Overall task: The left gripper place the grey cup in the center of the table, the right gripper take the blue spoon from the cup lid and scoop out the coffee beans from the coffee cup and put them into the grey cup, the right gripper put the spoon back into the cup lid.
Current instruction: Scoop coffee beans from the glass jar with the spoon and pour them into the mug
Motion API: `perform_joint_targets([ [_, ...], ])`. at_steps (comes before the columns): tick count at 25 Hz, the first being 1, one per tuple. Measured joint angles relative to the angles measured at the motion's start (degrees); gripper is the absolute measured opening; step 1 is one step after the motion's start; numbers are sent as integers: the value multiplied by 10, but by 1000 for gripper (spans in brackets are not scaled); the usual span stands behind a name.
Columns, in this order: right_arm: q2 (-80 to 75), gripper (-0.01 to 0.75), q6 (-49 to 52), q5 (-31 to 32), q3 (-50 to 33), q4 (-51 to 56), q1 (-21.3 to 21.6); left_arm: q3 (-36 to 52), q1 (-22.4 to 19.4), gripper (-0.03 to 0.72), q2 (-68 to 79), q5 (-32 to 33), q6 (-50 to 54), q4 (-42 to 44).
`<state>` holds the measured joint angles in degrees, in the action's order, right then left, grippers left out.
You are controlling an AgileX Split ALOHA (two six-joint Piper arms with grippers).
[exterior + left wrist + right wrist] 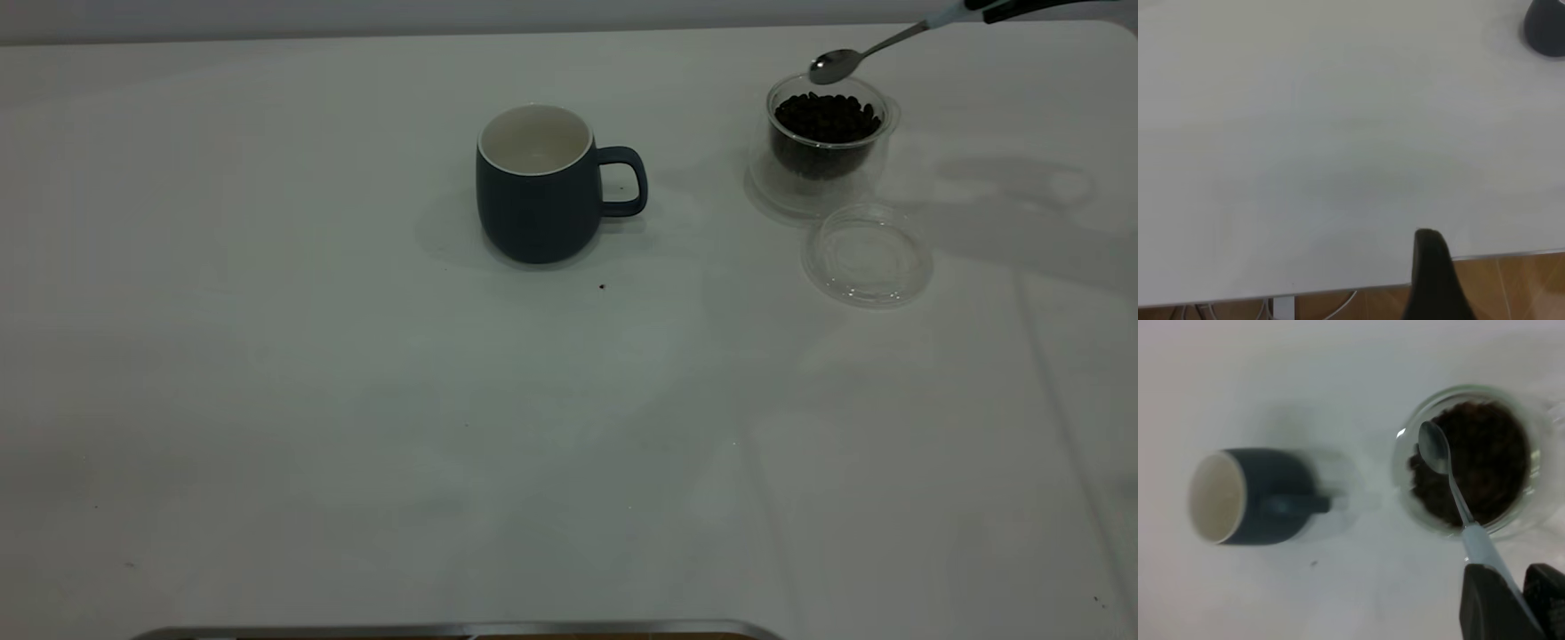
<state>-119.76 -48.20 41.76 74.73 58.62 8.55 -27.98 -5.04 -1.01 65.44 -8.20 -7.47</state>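
Note:
The grey cup (542,191) stands upright near the table's middle with its handle toward the coffee cup, and its white inside looks empty; the right wrist view also has this mug (1251,497). At the right rear, the coffee cup (827,133) holds dark coffee beans (827,116). The clear cup lid (867,256) lies just in front of it with nothing in it. My right gripper (1005,7) (1519,590) is shut on the blue spoon (840,64) by its handle. The spoon bowl (1435,447) hangs empty over the beans (1485,470). My left gripper (1431,267) is over the table's edge, far from the cup.
One loose bean (602,286) lies on the white table (356,400) in front of the mug. A metal strip (462,629) runs along the near edge. The table's edge and a wooden floor (1518,287) lie below the left gripper.

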Motion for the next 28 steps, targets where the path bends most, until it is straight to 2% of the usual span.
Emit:
perform_joint_targets([
  [4,-6,115,-20,-20,0,-4,0,0,0,551,0,0,0,0],
  [15,-45,115,-39,-19,0,-7,0,0,0,551,0,1,0,0],
  [28,-60,115,40,17,0,5,5,0,0,551,0,1,0,0],
])
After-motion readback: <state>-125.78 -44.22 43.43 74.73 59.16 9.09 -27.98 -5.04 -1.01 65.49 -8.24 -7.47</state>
